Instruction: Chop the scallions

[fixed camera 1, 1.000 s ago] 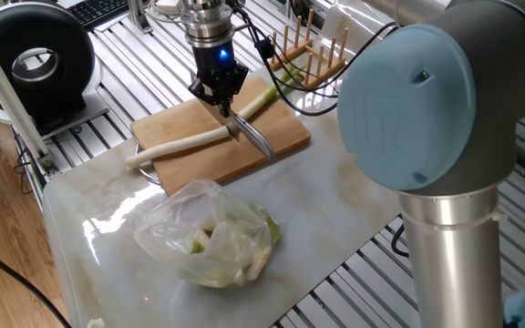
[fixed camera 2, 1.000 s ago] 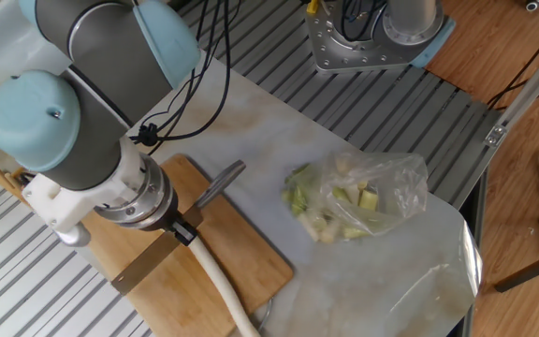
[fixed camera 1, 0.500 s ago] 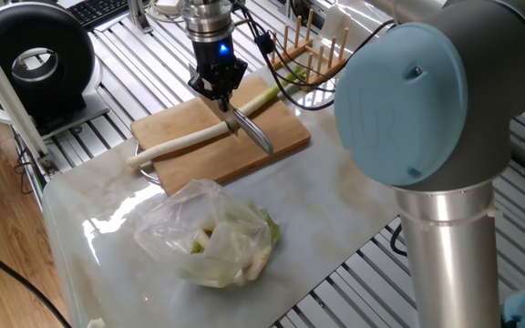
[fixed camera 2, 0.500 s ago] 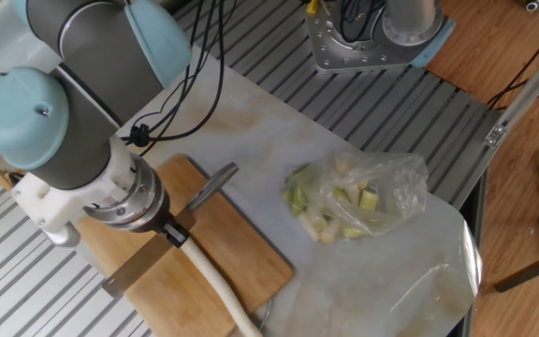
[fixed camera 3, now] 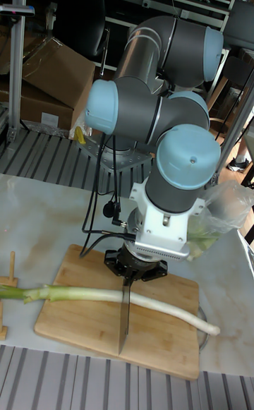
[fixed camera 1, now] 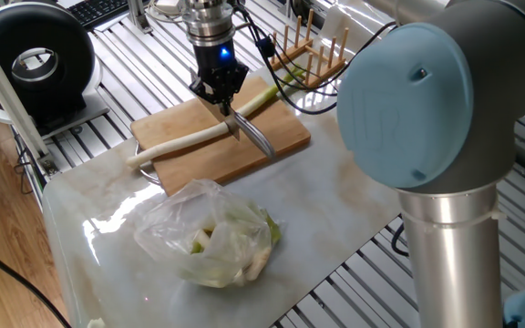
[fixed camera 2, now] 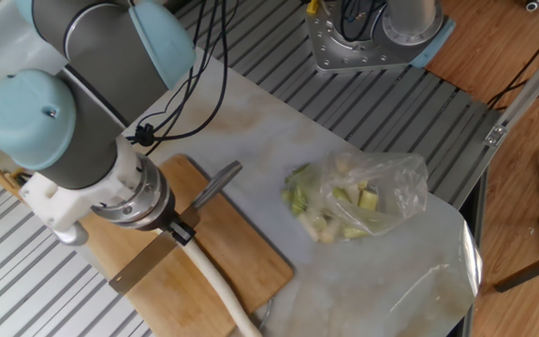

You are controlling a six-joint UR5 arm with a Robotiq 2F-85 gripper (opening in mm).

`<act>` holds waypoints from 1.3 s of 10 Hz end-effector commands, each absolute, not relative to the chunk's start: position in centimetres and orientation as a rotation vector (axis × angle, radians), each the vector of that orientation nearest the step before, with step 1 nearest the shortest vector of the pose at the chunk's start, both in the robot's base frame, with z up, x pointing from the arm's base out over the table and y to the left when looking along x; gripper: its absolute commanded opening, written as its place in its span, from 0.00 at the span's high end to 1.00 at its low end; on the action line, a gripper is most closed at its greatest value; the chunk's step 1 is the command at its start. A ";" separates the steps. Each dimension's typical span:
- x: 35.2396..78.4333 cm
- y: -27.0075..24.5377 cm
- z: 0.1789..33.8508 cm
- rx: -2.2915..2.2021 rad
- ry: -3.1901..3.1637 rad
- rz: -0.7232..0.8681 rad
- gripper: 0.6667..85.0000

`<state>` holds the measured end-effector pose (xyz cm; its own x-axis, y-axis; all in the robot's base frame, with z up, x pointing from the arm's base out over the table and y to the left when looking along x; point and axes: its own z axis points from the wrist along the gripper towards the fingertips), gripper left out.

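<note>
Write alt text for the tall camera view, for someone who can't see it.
A grey and blue robot arm's gripper holds a knife blade-down across a long scallion lying on a wooden cutting board. The board rests on a pale marble tabletop, and a clear plastic bag of pale green pieces sits behind the arm.

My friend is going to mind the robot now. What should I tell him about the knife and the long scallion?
The end effector is shut on the knife, blade pointing down across the scallion.
The scallion lies along the wooden cutting board, white end hanging past one edge, green end past the other.
Done: no cut pieces show on the board; the stalk looks whole.
Left: all the chopping.
The plastic bag of vegetable pieces sits apart on the marble slab.
</note>
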<state>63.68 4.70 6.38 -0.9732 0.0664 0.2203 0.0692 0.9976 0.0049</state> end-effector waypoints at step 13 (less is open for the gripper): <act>63.0 5.4 7.4 -0.122 -2.891 -0.002 0.99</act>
<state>62.45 5.05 7.02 -0.9618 0.0797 0.2621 0.0774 0.9968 -0.0189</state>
